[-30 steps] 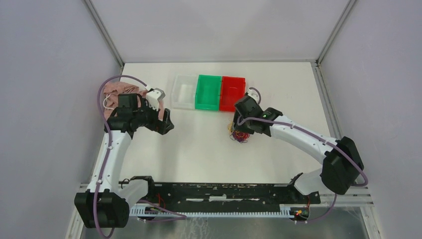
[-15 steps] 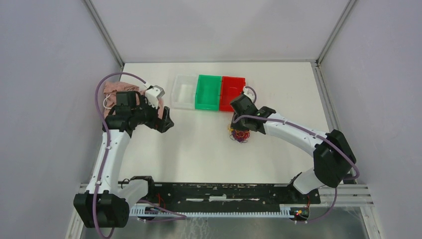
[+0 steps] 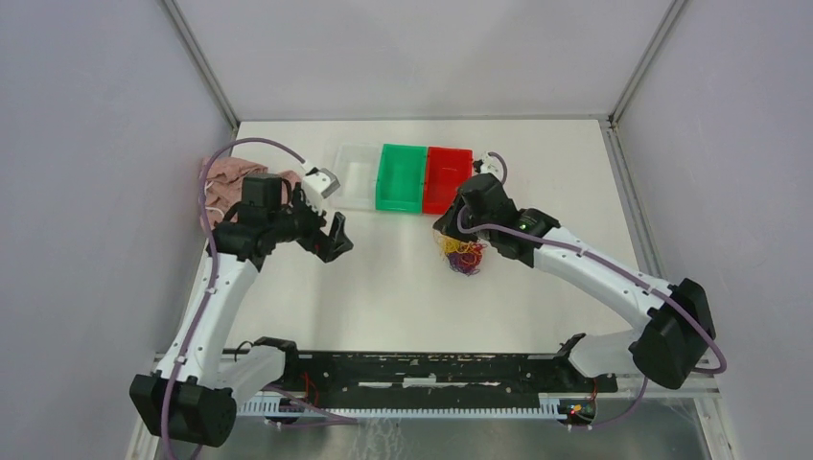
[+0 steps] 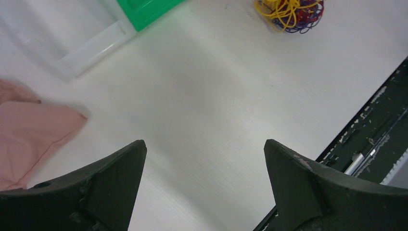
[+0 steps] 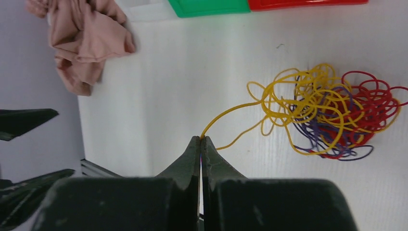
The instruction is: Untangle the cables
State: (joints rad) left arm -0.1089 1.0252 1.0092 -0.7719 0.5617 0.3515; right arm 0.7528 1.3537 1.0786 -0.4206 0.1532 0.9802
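One tangle of cables (image 5: 327,113) lies a little right of the middle of a white table (image 3: 383,297). It is a single knot of thin loops in three colours, yellow, red and dark purple, too interlaced to count one by one. The right gripper (image 5: 200,138) has its two fingers pressed flat together on a yellow strand (image 5: 231,108), which runs in a slack curve from the knot's 9 o'clock side in the right wrist view. The left gripper (image 4: 204,144) hangs over the table at 9 o'clock from the knot and well apart from it, its two fingers spread wide with nothing between them.

Three bins stand in one touching row at 12 o'clock from the tangle. From left to right they are one clear (image 3: 353,177), one green (image 3: 401,177) and one red (image 3: 447,177), with the red one nearest the right gripper. One pink cloth (image 3: 228,177) is crumpled at 10 o'clock, against the table's left edge.

Open white surface runs from the knot toward 6 o'clock as far as the black rail (image 3: 431,369) at the near edge. More lies toward 3 o'clock, short of the metal frame on the right, and a broad stretch separates the two grippers. Grey walls close the table on its left, far and right sides.
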